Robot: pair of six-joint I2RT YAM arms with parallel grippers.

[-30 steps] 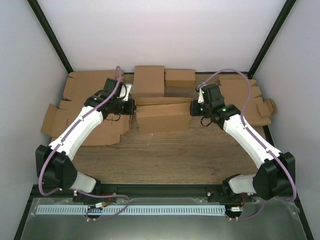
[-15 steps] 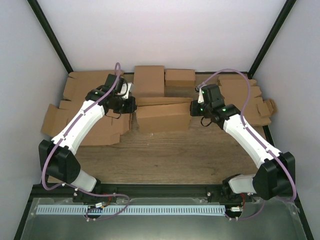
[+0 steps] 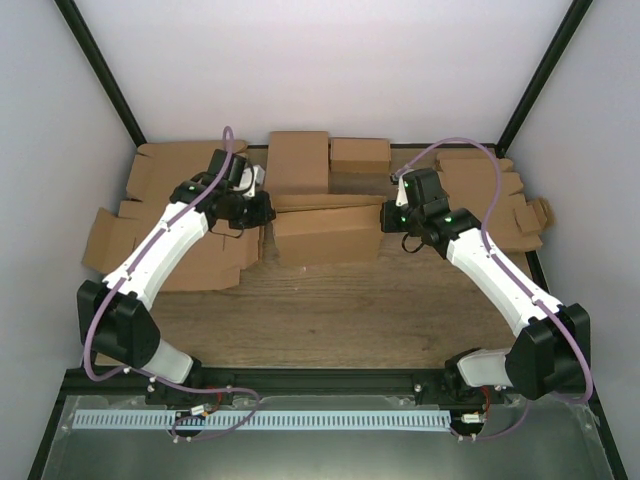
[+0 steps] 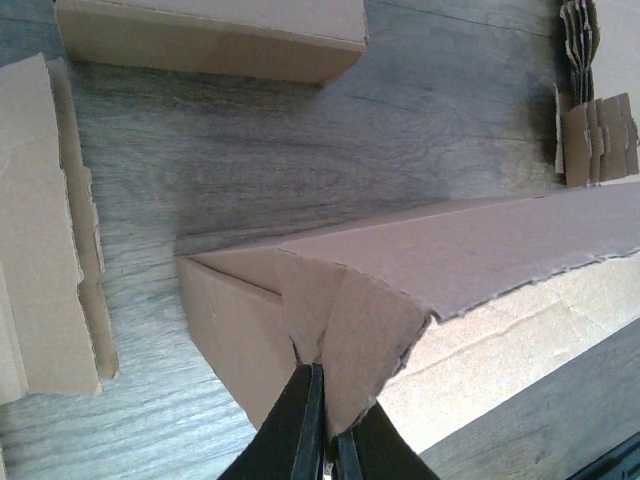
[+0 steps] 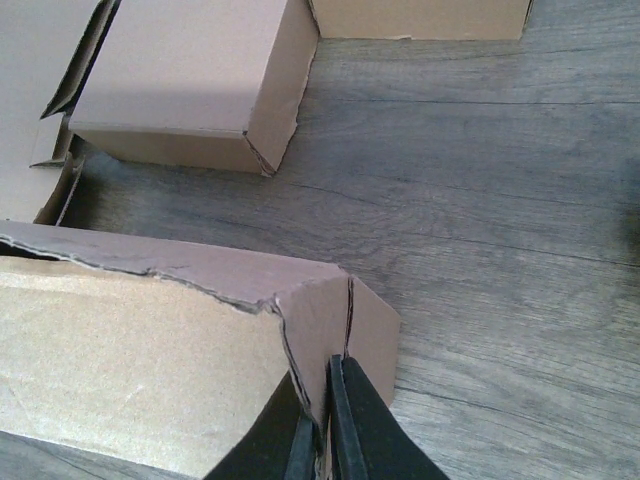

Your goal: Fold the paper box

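Brown corrugated card lies in the middle of the tabletop (image 3: 330, 310). This is the paper box (image 3: 325, 238), half-formed, with its long axis running side to side between the two arms.

In the left wrist view, the left tool (image 4: 320, 385) is pressed together on the lower edge of the folded left end flap (image 4: 350, 325), pinching the card between its fingers. In the right wrist view, the right tool (image 5: 318, 385) nips the right end flap (image 5: 335, 320) the same way, at that short end's corner. Each arm holds its own end, and neither is nearer than the other.

Between the two grips one long wall stands up. Beside it, pale inner card faces each wrist camera, so the box looks open along its length.

The coming move probably turns on that side-to-side axis. The two ends would need to be tucked or drawn in step along that line, or the box will twist.

A smaller box (image 3: 298, 162) sits just behind, and flat blanks (image 3: 175, 170) lie off to the left, apart from the work.
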